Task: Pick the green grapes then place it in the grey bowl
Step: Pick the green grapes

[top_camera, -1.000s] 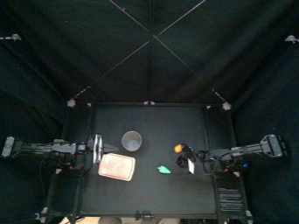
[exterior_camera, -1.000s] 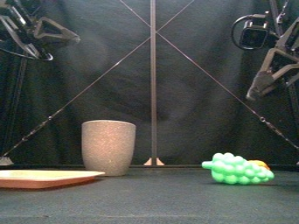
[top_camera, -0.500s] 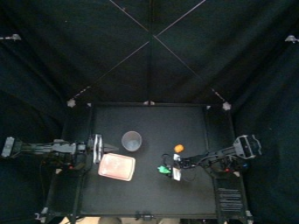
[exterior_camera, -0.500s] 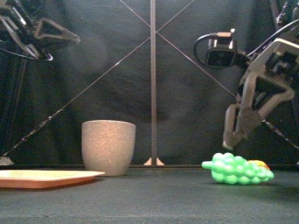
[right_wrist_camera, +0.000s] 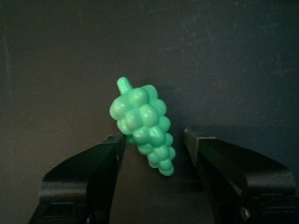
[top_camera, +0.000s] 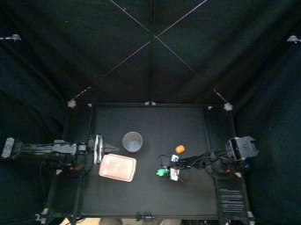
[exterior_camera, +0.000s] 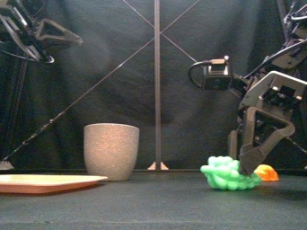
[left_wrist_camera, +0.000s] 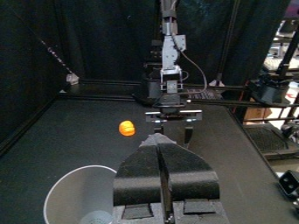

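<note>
My right pincer is down at the table over the green grapes, with its jaws apart. The narrow end of the bunch lies between my two jaws, and the wider end sticks out past the tips. A sliver of dark table shows on either side of the bunch, so neither jaw is pressing on it. From the front, the pincer stands at the right end of the grapes, which lie flat on the table. A small orange toy sits just right of them and a little farther back. The grapes lie right of the middle of the table. The tall grey speckled cup stands upright, well to their left and farther back. The flat pink tray lies near the left edge. My left pincer rests at the left side, jaws together and holding nothing.
</note>
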